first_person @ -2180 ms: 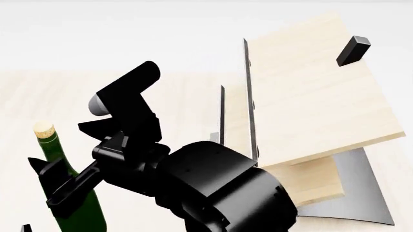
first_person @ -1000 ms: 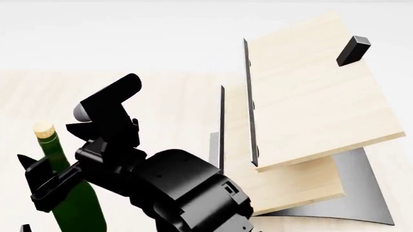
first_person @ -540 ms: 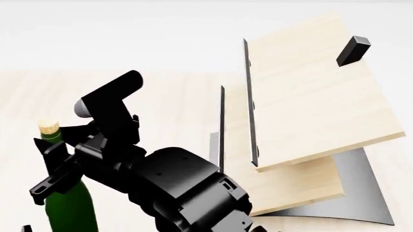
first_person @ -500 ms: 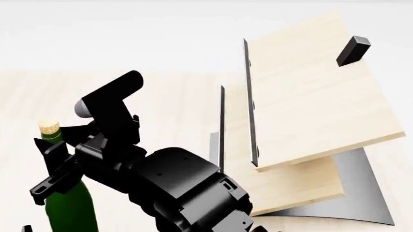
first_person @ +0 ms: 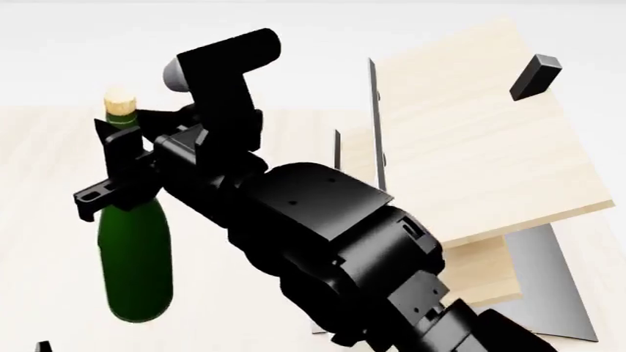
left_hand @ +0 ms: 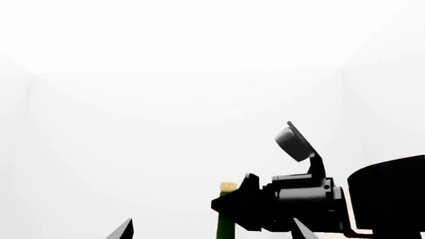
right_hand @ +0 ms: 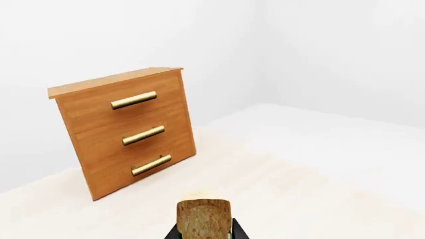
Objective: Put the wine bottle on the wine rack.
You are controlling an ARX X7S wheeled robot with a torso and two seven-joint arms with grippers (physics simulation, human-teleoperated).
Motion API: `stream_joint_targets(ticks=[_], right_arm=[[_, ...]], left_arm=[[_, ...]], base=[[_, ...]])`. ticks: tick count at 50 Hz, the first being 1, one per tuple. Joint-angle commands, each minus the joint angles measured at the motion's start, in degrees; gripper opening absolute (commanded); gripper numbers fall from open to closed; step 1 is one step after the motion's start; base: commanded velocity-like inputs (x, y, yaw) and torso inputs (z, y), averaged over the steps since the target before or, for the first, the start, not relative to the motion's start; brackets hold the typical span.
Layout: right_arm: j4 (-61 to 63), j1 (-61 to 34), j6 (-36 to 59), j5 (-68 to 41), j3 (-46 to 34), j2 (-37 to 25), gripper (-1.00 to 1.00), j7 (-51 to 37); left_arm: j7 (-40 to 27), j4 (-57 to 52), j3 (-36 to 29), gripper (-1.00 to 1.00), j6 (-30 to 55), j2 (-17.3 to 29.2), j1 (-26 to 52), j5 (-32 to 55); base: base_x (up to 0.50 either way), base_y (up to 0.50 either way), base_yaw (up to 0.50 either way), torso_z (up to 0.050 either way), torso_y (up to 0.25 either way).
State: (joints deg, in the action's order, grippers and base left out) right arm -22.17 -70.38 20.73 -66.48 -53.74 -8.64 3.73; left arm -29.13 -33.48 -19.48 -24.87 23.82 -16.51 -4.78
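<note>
The right tool (first_person: 117, 165) is gripping the wine bottle (first_person: 137, 253) at its neck, just under the tan cork (first_person: 119, 97), its black fingers (first_person: 110, 192) closed against the dark green glass on either side; the bottle is hanging upright in the head view, its rounded base showing with pale wood beneath it, though whether it is clear of the surface (first_person: 39, 191) I cannot tell for certain; the right arm (first_person: 333, 242) is filling the middle of the head view, bulky and black, reaching across from lower right toward the bottle at the left; the wine rack (first_person: 479, 147) is standing to the right of the arm, well apart from the bottle, its upper light-wood board tilting with a thin dark strip (first_person: 376, 125) along its left edge and a small dark peg (first_person: 535, 75) near the far corner, a lower board (first_person: 479, 271) and the curved grey metal base (first_person: 547, 286) showing beneath; in the right wrist view the cork (right_hand: 203, 219) is sitting close under the camera, and beyond it a brown three-drawer cabinet (right_hand: 126, 132) with brass bar handles (right_hand: 133, 100) is standing on the pale wood floor against white walls; in the left wrist view the right tool (left_hand: 239, 206) is appearing side-on with the cork (left_hand: 228, 187) and a sliver of green neck beside it; only two dark fingertips (left_hand: 121, 230) of the left tool are showing at the frame edge, standing wide apart with nothing between them
</note>
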Motion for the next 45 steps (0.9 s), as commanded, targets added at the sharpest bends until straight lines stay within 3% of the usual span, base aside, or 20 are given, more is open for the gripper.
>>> stream_joint_targets(ticks=[1,9,28,45], right_arm=[[6.7,-3.1,2.6,-6.2,6.7,-4.1,-1.00,-6.2],[11.4,-4.3,4.0,-13.3,12.9,-8.0,-1.00,-13.7],[7.3,-4.3,1.4,-25.0,25.0,-13.2,-1.00,-22.4],[3.3,-2.1,0.7,-30.7,30.1,-17.1,-1.00,-21.2]], left_arm=[[-0.2,-0.1,0.1,1.00,0.2,0.2,0.1,0.1],[-0.2,0.0,-0.2,1.00,0.4,0.2,0.3,0.1],[-0.3,-0.3,-0.7,1.00,0.8,0.3,0.3,-0.4],[-0.6,0.3,-1.0,1.00,0.6,0.3,0.5,-0.6]], base=[[0.00,0.00,0.00,0.000,0.000],[0.00,0.00,0.00,0.000,0.000],[0.00,0.00,0.00,0.000,0.001],[0.00,0.00,0.00,0.000,0.001]])
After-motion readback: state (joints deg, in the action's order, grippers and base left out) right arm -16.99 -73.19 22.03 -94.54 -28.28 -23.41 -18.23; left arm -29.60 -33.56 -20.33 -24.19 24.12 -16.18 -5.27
